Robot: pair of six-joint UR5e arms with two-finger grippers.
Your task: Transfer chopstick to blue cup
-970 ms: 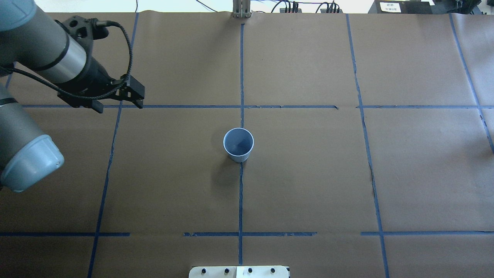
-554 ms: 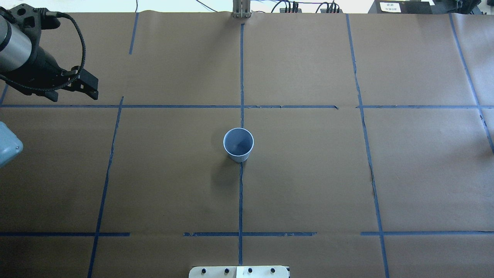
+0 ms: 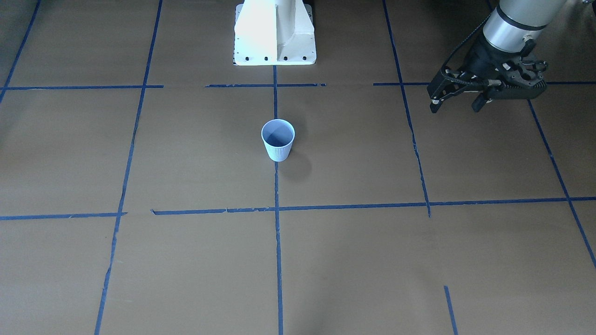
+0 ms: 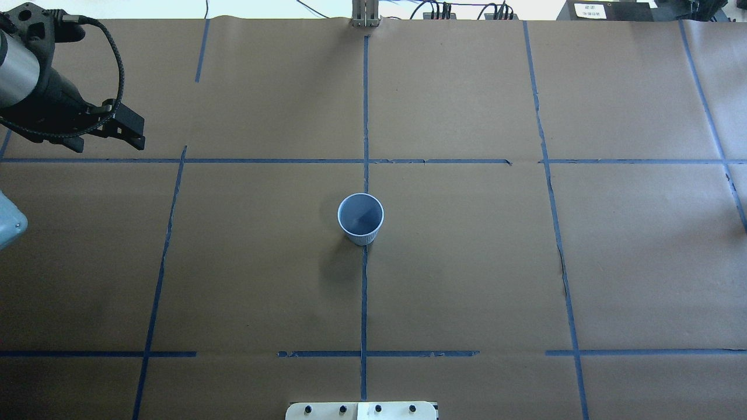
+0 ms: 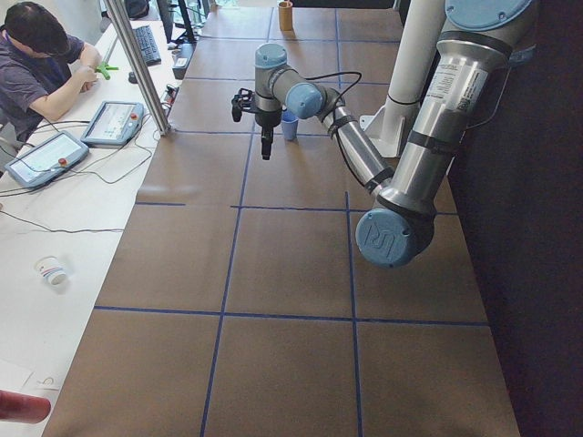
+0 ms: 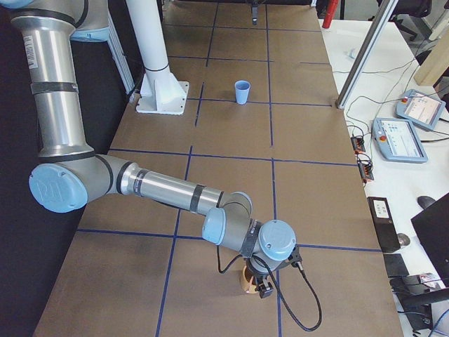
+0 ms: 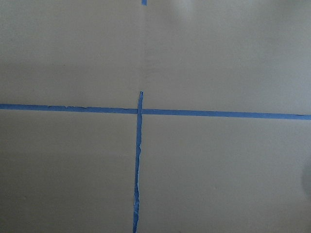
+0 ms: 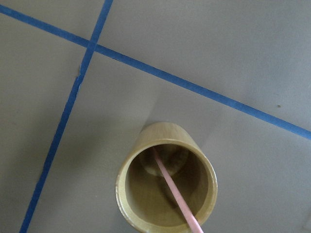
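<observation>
The blue cup (image 4: 360, 219) stands upright in the middle of the table, with nothing in it; it also shows in the front view (image 3: 278, 139). My left gripper (image 4: 108, 146) is open and holds nothing, far to the cup's left and above the table; the front view (image 3: 455, 108) shows it too. The pink chopstick (image 8: 172, 191) leans inside a bamboo holder (image 8: 146, 133) just below the right wrist camera. My right gripper (image 6: 263, 284) hangs over that holder (image 6: 245, 282) at the table's right end. I cannot tell if it is open or shut.
Blue tape lines (image 4: 365, 116) cross the brown paper table cover. The robot's white base (image 3: 274, 32) stands at the table's near edge. An operator (image 5: 41, 55) sits at a side table with tablets beyond the far edge.
My left arm has pulled back to the left, away from the cup, its gripper still open. The cup has not moved.
</observation>
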